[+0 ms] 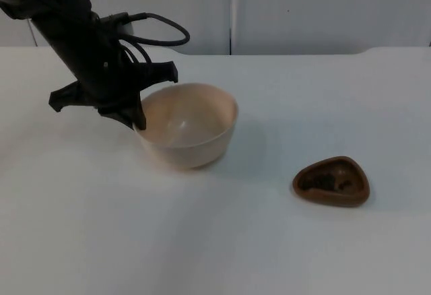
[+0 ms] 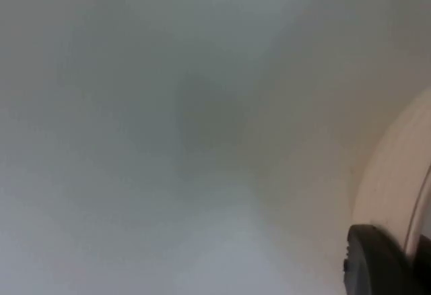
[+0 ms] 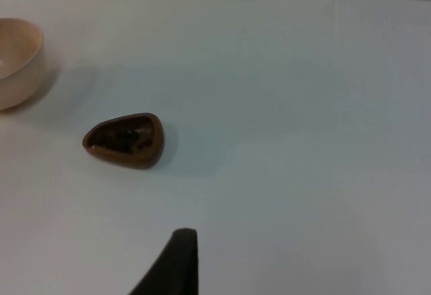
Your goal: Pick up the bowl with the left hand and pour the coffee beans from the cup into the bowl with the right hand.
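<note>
One left gripper [image 1: 138, 121] clamps the beige bowl's [image 1: 192, 130] left rim, frame centre-left. Brown cup [image 1: 332, 181] of coffee beans [image 1: 326, 182] sits lower right on the white table [image 1: 215, 241]. Right gripper [image 3: 176, 261] waits above; jaws open.

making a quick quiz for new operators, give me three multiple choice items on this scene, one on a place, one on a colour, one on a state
1. Where is the left hand?
A. at the bowl's rim
B. over the cup
C. off at the table's edge

2. What colour is the bowl?
A. blue
B. cream
C. black

3. What state is the cup in?
A. tipped over the bowl
B. lifted in the right hand
C. standing on the table with dark beans inside

Answers:
1 A, the top view shows the hand at the rim on the bowl's left side.
2 B, it looks pale cream in the top and right wrist views.
3 C, the brown cup sits apart from the bowl, unheld.
</note>
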Tool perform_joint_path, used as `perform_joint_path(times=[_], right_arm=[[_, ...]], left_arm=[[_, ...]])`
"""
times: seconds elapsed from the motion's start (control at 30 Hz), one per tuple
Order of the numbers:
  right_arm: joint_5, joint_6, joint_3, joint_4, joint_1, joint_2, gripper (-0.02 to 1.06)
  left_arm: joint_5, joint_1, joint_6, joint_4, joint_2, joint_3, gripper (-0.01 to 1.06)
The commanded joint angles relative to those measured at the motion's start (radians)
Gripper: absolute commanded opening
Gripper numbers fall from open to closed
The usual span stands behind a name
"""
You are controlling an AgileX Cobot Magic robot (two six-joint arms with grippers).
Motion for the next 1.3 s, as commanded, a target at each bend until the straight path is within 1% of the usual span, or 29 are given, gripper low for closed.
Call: perform_joint_path(times=[0.0, 0.13, 0.37, 0.57, 0.6, 0.77, 0.83, 1.03, 1.13, 1.2, 1.27], right_arm=[[-0.007, -0.006, 0.002, 0.002, -0.006, -0.003, 1.05], [-0.007, -0.006, 0.002, 0.002, -0.006, -0.003, 1.05], [-0.007, -0.006, 0.002, 0.002, -0.006, -0.003, 1.05], [-0.007, -0.006, 0.002, 0.002, -0.006, -0.003, 1.05], [-0.007, -0.006, 0.002, 0.002, -0.006, -0.003, 1.05], [-0.007, -0.006, 0.002, 0.002, -0.006, -0.003, 1.05], [-0.007, -0.006, 0.002, 0.002, -0.006, -0.003, 1.05], [-0.007, -0.006, 0.002, 0.002, -0.006, -0.003, 1.05], [-0.007, -0.006, 0.002, 0.002, -0.006, -0.003, 1.05], [-0.007, -0.006, 0.002, 0.002, -0.006, -0.003, 1.05], [-0.007, -0.006, 0.002, 0.002, -0.006, -0.003, 1.05]], left_arm=[[0.003, -0.005, -0.002, -0.012, -0.002, -0.004, 0.00], [0.026, -0.008, 0.001, -0.010, -0.013, -0.004, 0.00], [0.074, -0.010, 0.056, -0.008, -0.084, -0.004, 0.00], [0.173, -0.010, 0.149, -0.008, -0.164, -0.004, 0.00], [0.173, -0.010, 0.149, -0.008, -0.164, -0.004, 0.00], [0.268, -0.010, 0.230, -0.013, -0.216, -0.004, 0.00], [0.281, -0.012, 0.246, -0.015, -0.225, -0.004, 0.00], [0.307, -0.057, 0.290, -0.004, -0.270, -0.004, 0.00], [0.316, -0.093, 0.308, 0.003, -0.281, -0.004, 0.00], [0.318, -0.132, 0.312, 0.015, -0.290, -0.004, 0.00], [0.318, -0.140, 0.315, 0.018, -0.292, -0.004, 0.00]])
